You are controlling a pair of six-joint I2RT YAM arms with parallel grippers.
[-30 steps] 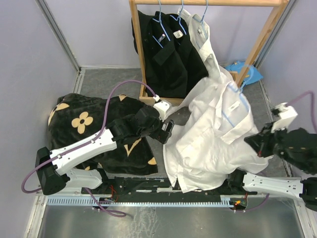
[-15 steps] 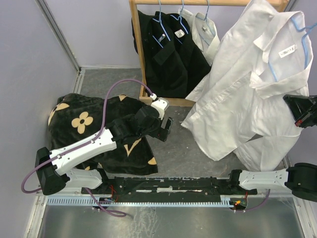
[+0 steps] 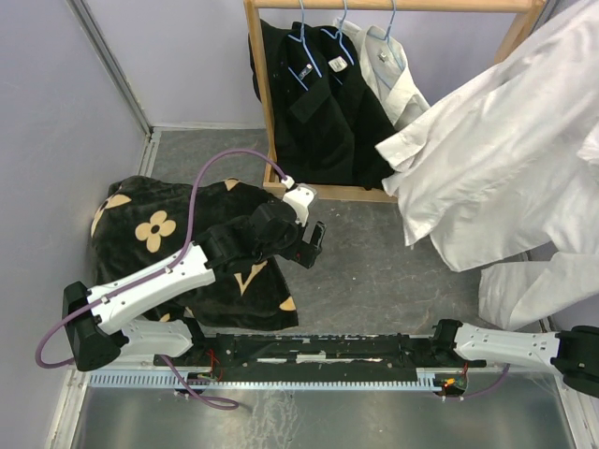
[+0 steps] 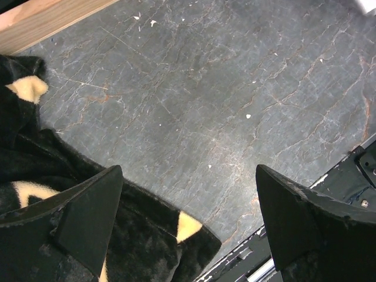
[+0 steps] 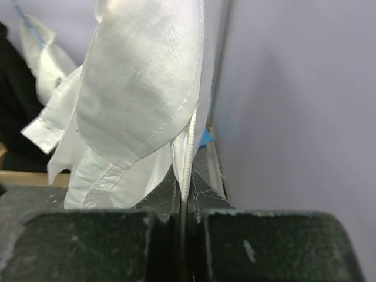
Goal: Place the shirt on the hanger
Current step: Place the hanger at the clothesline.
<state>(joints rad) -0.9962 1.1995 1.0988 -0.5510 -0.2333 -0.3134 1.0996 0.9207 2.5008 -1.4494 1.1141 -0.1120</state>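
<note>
The white shirt (image 3: 505,140) hangs high at the right of the top view, spread wide and close to the camera, with a sleeve trailing down toward the right arm's base. My right gripper is out of view there. In the right wrist view my right gripper (image 5: 187,214) is shut on a thin seamed edge of the shirt (image 5: 135,88), which hangs beyond the fingers beside the lilac wall. The hanger is hidden. My left gripper (image 3: 314,245) hovers open over the grey floor at the middle, its fingers (image 4: 97,205) wide apart and holding nothing.
A wooden rack (image 3: 265,94) at the back carries black shirts (image 3: 318,103) and another white shirt (image 3: 401,79) on blue hangers. A black cloth with tan flowers (image 3: 159,234) lies at the left, its corner under the left gripper (image 4: 188,170). Lilac walls close in both sides.
The shirt has risen from draping on the floor near the front to high at the right, carried by my right gripper, which has passed out of the top view. My left arm has barely moved.
</note>
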